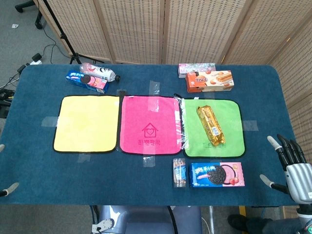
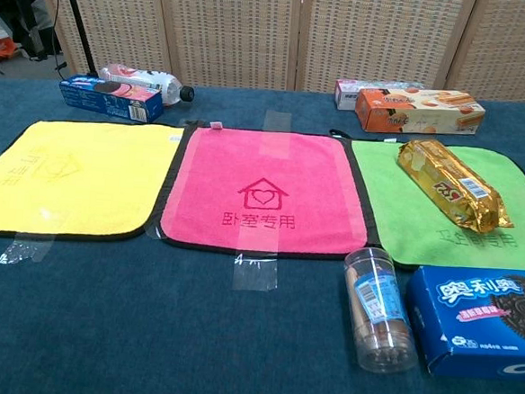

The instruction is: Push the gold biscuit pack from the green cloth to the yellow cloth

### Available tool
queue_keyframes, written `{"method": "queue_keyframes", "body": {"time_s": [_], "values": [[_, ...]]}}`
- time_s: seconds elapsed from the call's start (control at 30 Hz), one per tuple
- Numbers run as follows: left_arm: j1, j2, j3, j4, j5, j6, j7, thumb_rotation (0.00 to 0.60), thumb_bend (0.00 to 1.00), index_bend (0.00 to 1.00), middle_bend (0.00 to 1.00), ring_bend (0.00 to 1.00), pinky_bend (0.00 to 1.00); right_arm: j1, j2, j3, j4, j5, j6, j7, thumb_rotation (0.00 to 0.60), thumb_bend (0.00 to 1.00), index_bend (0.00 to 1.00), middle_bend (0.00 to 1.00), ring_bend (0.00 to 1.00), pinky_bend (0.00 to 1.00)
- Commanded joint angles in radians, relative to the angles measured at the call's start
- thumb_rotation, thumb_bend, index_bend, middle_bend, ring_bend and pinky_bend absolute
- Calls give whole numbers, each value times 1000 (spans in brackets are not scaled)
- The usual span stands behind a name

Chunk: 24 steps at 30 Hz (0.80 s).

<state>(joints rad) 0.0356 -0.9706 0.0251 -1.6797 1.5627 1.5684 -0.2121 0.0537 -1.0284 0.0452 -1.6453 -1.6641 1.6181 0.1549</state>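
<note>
The gold biscuit pack (image 1: 210, 126) (image 2: 452, 185) lies lengthwise on the green cloth (image 1: 233, 117) (image 2: 396, 226) at the right of the row. The yellow cloth (image 1: 87, 123) (image 2: 74, 179) is at the far left, with a pink cloth (image 1: 150, 124) (image 2: 263, 192) between the two. My right hand (image 1: 292, 168) hovers off the table's right front corner, fingers spread and holding nothing, well away from the pack. Of my left hand (image 1: 8, 189) only two fingertips show at the left edge, apart and holding nothing. Neither hand appears in the chest view.
A blue cookie box (image 1: 216, 174) (image 2: 484, 321) and a clear biscuit tube (image 1: 180, 172) (image 2: 379, 309) lie in front of the green cloth. Behind it are an orange box (image 1: 209, 81) and a pink-white box (image 1: 196, 68). A bottle (image 1: 100, 72) and a blue pack (image 1: 87, 81) lie behind the yellow cloth.
</note>
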Motion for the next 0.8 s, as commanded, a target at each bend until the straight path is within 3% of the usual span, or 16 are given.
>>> {"method": "queue_keyframes", "body": {"time_s": [0.03,0.5,0.57,0.6,0.63,0.7,0.73,0.8], "values": [[0,-1,0,0,0,-1,4,600,60,0,0,0,0,1,2,2,0,2,0,6,600,0,0,0,0,0],[-1,-2,-5,3,-14,-7,-2,600,60,0,0,0,0,31,-16,8,5,17,-52,11,600,2,0,0,0,0],[-5,-1,-7,1,-21,-15,-1,600,60,0,0,0,0,51,-25,20,14,21,-67,45,600,149,12,0,0,0],[-8,0,-10,-1,-26,-20,-2,600,59,0,0,0,0,70,-37,36,27,26,-76,77,600,319,24,0,0,0],[-9,1,-12,-2,-30,-23,-2,600,59,0,0,0,0,87,-46,50,38,33,-89,104,600,591,48,3,0,0],[-13,3,-16,-5,-38,-29,-3,600,60,0,0,0,0,124,-54,72,52,55,-132,167,600,924,78,22,0,0],[-15,4,-18,-8,-44,-34,-4,600,60,0,0,0,0,154,-50,90,55,79,-177,217,600,995,86,33,0,0],[-18,6,-20,-11,-49,-40,-1,600,60,0,0,0,0,194,-36,110,52,121,-250,261,600,1000,86,40,0,0]]}}
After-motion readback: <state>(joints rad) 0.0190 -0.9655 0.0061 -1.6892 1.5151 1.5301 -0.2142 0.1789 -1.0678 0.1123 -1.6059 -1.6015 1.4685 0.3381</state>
